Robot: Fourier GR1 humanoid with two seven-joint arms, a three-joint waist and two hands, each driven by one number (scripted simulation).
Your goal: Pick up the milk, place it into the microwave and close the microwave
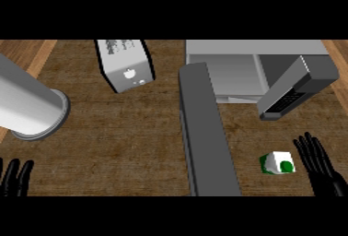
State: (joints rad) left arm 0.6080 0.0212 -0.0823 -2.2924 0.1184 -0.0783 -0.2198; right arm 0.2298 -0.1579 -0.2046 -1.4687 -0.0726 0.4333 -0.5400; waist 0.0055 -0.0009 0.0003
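The milk [277,163], a small white and green carton, stands on the brown tabletop [122,138] near the lower right, just beside the right robot hand [319,163], whose fingers are straight and spread, holding nothing. The microwave [252,69] sits above it, its door [207,133] swung open and reaching down between the milk and the tabletop's left part. A toaster [125,64] and a grey cylinder [27,106] stand at the left. The left robot hand [15,177] rests open at the lower left edge.
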